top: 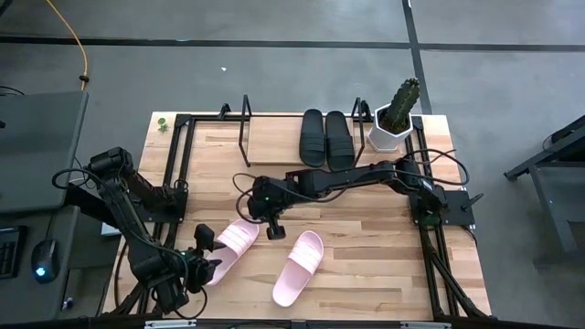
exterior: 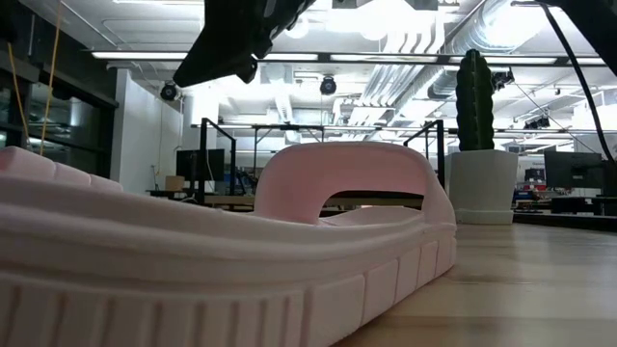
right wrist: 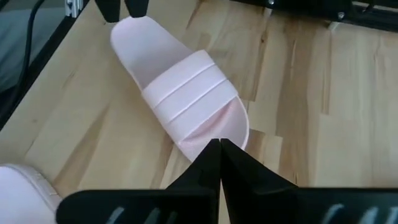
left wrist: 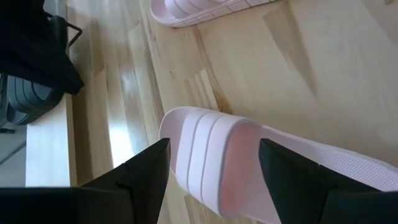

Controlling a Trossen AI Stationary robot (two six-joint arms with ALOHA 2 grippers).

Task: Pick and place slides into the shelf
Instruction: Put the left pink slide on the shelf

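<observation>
Two pale pink slides lie soles down on the table. One (top: 234,247) is near the left arm and the other (top: 300,267) sits to its right, filling the low view (exterior: 289,231). Two black slides (top: 326,139) rest side by side on the shelf's wooden board (top: 274,137). My left gripper (top: 206,251) is open at the left pink slide's heel side, with that slide (left wrist: 214,158) showing between its fingers. My right gripper (right wrist: 219,146) is shut, its tips at that slide's toe end (right wrist: 211,130). My left gripper is at the pink slide, and I cannot tell whether either finger (left wrist: 146,171) touches it. My right gripper's shut fingertips (right wrist: 214,155) come slanting down from the table's right at the toe edge (right wrist: 239,134), and I cannot tell whether they touch it.
A white pot with a cactus (top: 395,119) stands at the shelf's right end, beside a black wire loop frame (top: 361,114). Another loop frame (top: 245,128) stands at the shelf's left end. Black rails (top: 174,164) run along the table's left and right sides.
</observation>
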